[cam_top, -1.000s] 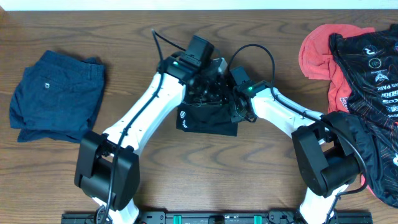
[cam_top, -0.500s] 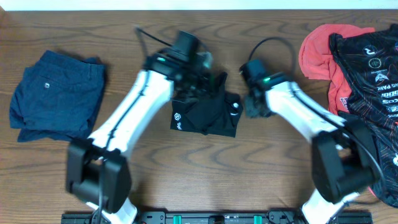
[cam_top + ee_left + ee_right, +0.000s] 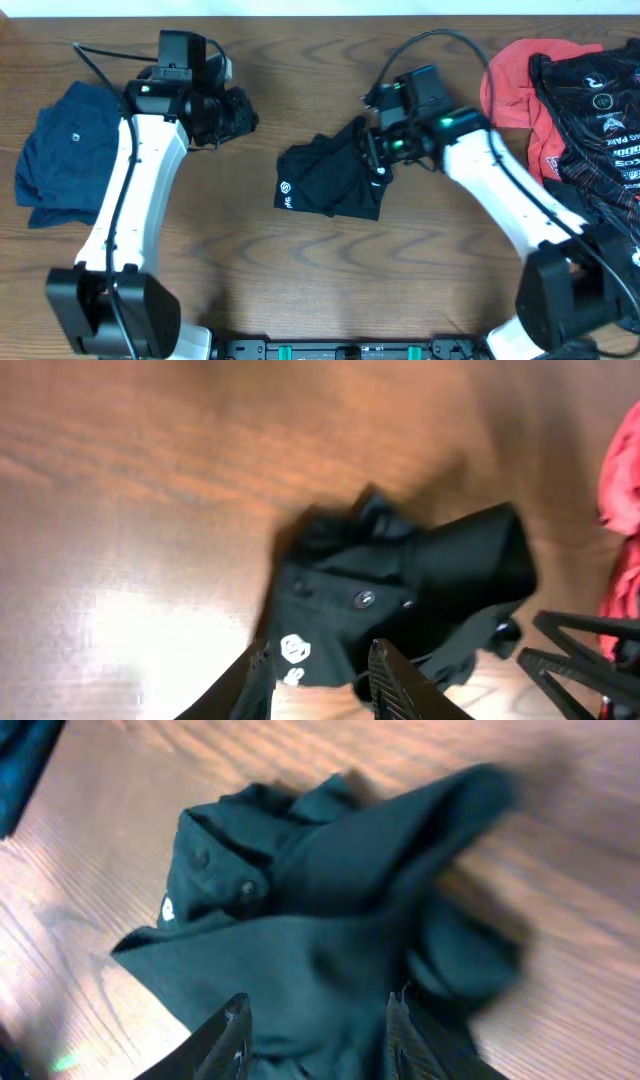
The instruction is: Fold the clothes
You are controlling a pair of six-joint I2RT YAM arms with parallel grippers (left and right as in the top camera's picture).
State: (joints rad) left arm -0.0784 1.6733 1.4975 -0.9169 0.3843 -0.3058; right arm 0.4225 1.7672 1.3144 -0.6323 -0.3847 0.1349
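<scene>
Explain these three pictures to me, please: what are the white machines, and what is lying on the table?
The white machines are two robot arms, each ending in a two-finger gripper. One picture looks down from above the wooden table; the other two come from small cameras on the wrists, so each arm's own fingers show at the bottom edge. In the middle lie black trousers, bunched into a rough fold. Navy shorts lie at the picture's left, a red cloth and a printed black jersey at its right. The left gripper is near the shorts; the right gripper is at the trousers' edge. Both stand open, and neither seems to hold anything.
</scene>
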